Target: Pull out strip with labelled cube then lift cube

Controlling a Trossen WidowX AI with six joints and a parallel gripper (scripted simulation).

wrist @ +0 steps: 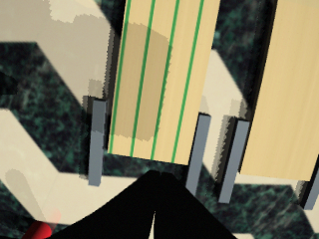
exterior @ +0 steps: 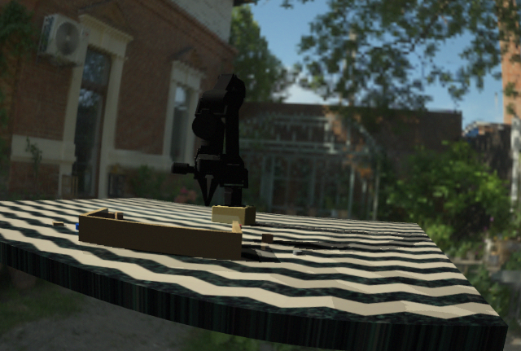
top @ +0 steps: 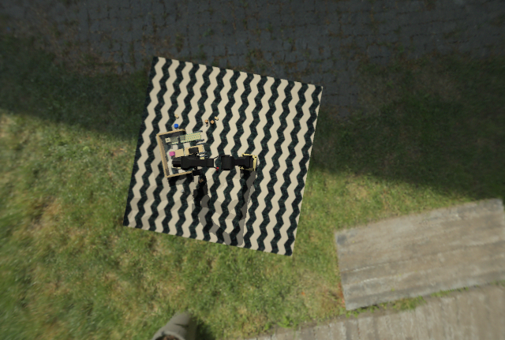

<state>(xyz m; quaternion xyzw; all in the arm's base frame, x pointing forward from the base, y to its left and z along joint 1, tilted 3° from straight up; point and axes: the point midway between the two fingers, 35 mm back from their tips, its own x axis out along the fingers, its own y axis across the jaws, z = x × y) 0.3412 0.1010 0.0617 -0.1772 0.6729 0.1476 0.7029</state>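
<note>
My gripper (exterior: pixel 207 204) (wrist: pixel 159 182) is shut and empty, pointing down above the table. In the wrist view its tips are just before the near end of a strip with green lines (wrist: pixel 189 90). A plain wooden strip (wrist: pixel 289 90) (top: pixel 179 151) lies to its right. A dotted strip (top: pixel 192 136) lies at the upper side of the three-sided wooden enclosure (top: pixel 163 157) (exterior: pixel 159 238). A small pale block (top: pixel 167 140) is at that strip's far end. A pink object (top: pixel 172 153) is by the plain strip's far end. The arm hides much of the lined strip from above. No label can be read.
Grey rails (wrist: pixel 97 144) (wrist: pixel 234 161) flank the strip ends. A blue object (top: pixel 176 125) and small wooden blocks (top: pixel 206 121) (top: pixel 176 116) lie outside the enclosure. Another block (exterior: pixel 267 238) lies on its other side. A red object (top: pixel 217 168) (wrist: pixel 39 230) is near the arm.
</note>
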